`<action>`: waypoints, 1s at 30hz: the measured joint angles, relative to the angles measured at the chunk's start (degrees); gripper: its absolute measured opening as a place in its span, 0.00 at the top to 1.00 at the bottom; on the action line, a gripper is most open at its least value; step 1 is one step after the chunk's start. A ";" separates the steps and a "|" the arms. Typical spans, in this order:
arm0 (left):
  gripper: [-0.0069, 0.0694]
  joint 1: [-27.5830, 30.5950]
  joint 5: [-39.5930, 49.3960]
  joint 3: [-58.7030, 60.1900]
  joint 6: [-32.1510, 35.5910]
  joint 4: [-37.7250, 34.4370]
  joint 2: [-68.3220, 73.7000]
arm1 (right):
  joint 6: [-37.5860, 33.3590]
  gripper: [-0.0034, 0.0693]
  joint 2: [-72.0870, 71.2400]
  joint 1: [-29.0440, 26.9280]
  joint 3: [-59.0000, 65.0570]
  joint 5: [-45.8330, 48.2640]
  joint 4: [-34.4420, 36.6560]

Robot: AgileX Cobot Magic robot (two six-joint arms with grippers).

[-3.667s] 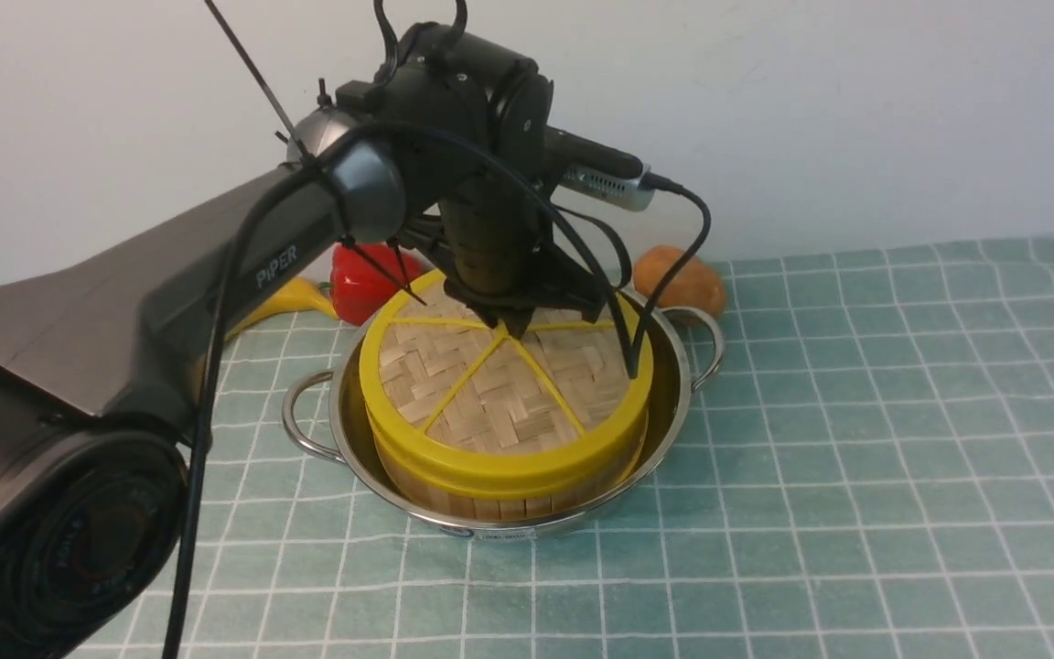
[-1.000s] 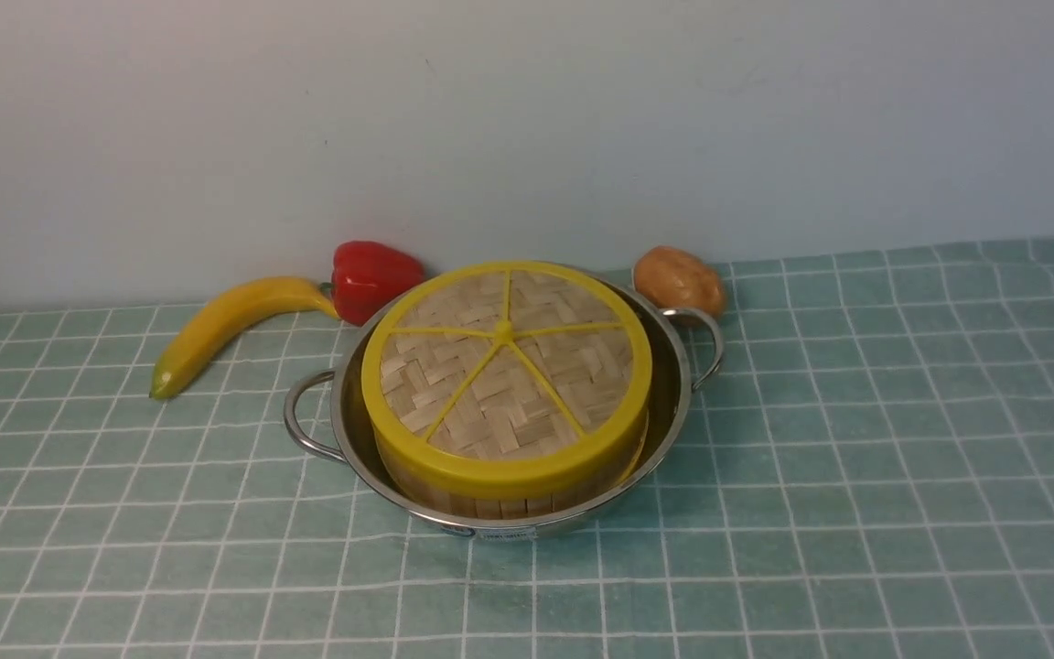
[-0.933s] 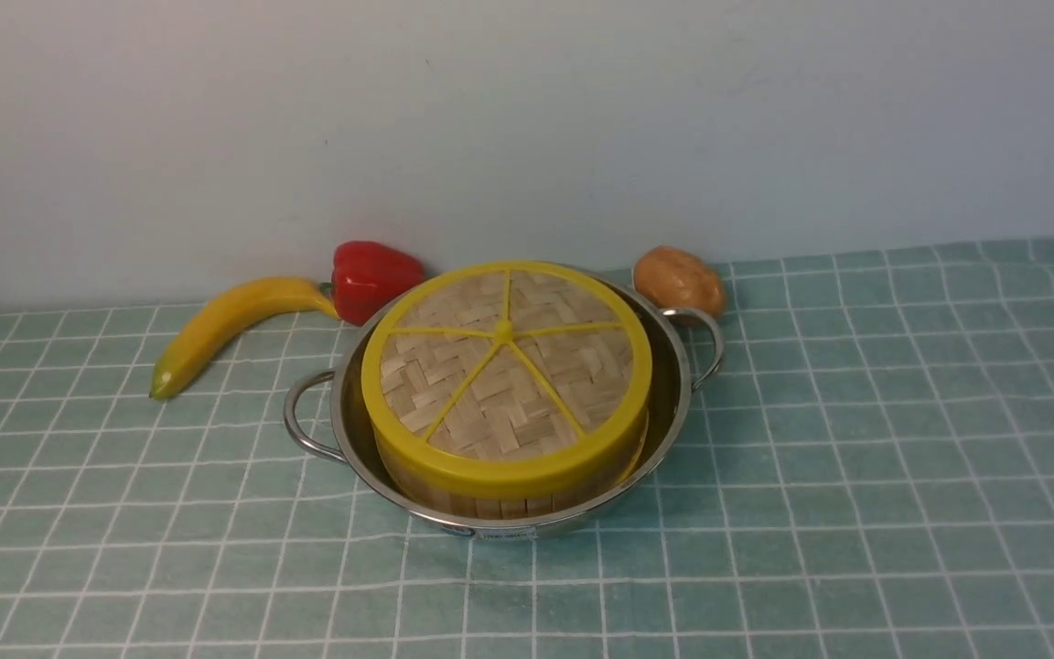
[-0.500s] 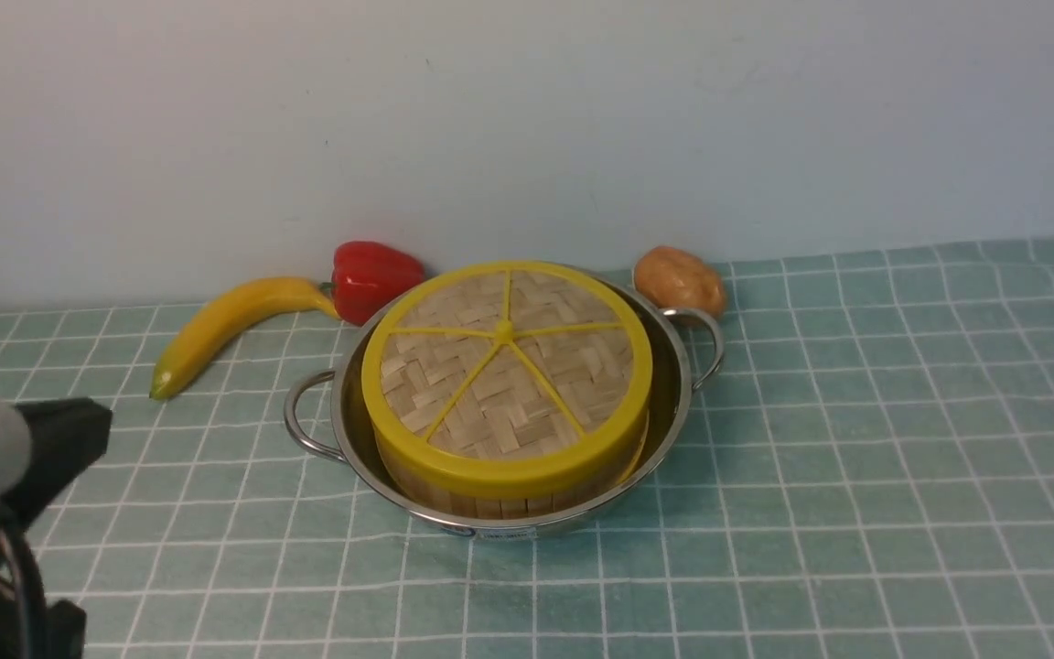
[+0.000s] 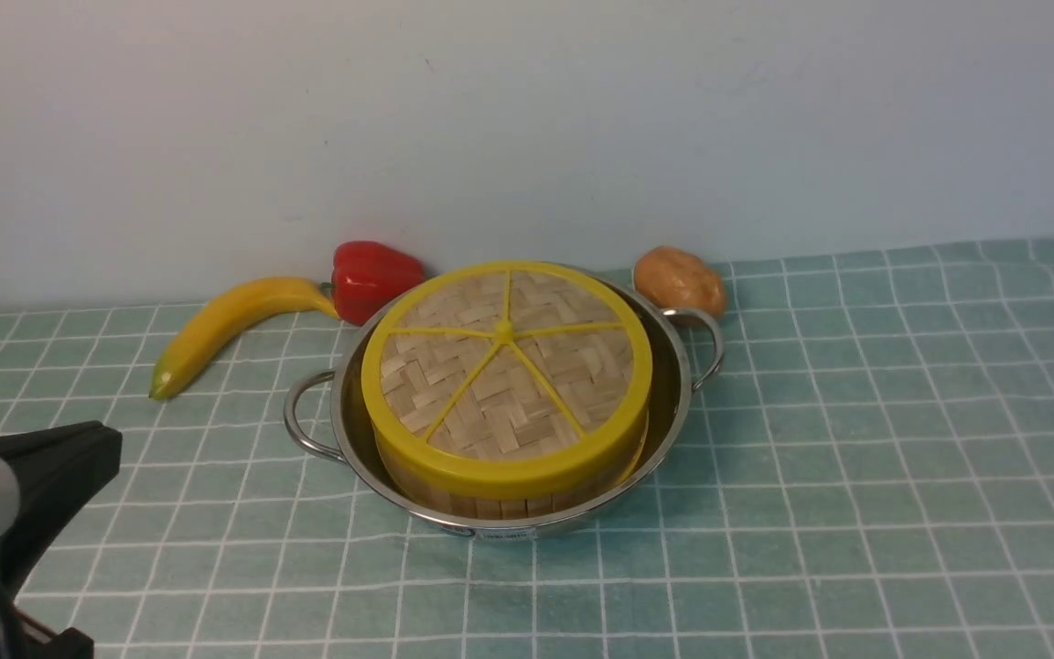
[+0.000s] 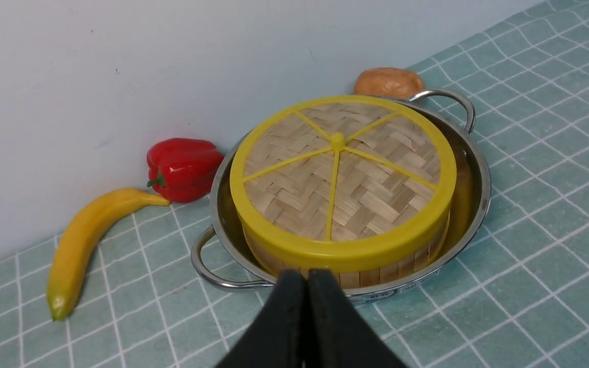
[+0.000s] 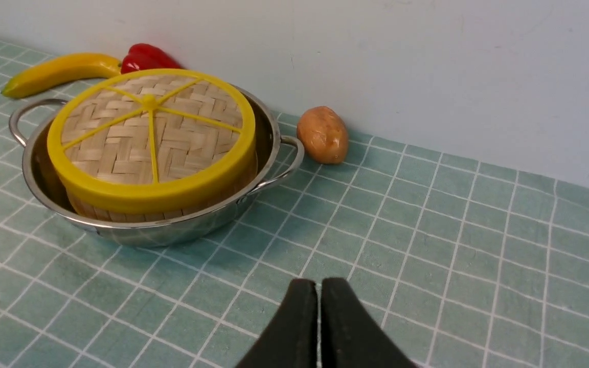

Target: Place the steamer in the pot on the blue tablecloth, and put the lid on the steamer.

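Status: assy. appears complete. The steamer (image 5: pixel 500 508) is inside the pot (image 5: pixel 573 520), on the blue tablecloth (image 5: pixel 856 458) covering the worktop (image 5: pixel 902 567). The pot stands toward the back edge of the worktop, left of its centreline. The lid (image 5: pixel 509 403) caps the steamer, hub up, with its yellow rim following the basket wall.

Placement rationale: the steamer is slightly narrower than the pot, so the pot wall surrounds it and should limit sideways drift. The lid looks level and evenly seated—approx. concentric w/ the basket—so no re-seating seems req'd. Both pot handles lie outside the basket, which leaves them accessible.

Adjacent items: the banana (image 5: pixel 225 320) and red pepper (image 5: pixel 376 279) lie left of the pot near the back edge; the potato (image 5: pixel 678 279) is on the opposite side, by the right handle. None obstructs the lid.

Hands: the left hand (image 6: pixel 307 278) is clenched, nothing grasped. The right hand (image 7: pixel 318 286) is likewise closed w/ no load. Both are away from the assy., presumably parked to avoid snagging the rim.

Next: none req'd beyond holding both arms clear. Caution—an accidental knock could tilt the lid or shift the pot.
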 joint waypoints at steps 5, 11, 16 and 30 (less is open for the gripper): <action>0.92 1.26 -0.14 0.62 1.04 0.82 -1.82 | 0.00 0.86 0.00 0.00 0.00 -0.06 0.11; 0.91 13.39 -5.69 7.79 4.14 5.89 -10.30 | 0.00 0.82 0.00 0.00 0.00 -0.06 0.11; 0.90 25.42 -11.53 20.36 4.15 5.45 -19.87 | 0.00 0.80 0.00 0.00 0.00 -0.10 0.11; 0.88 34.29 -19.89 38.74 4.15 3.15 -31.41 | -0.04 0.72 -0.05 0.00 0.01 -0.25 0.11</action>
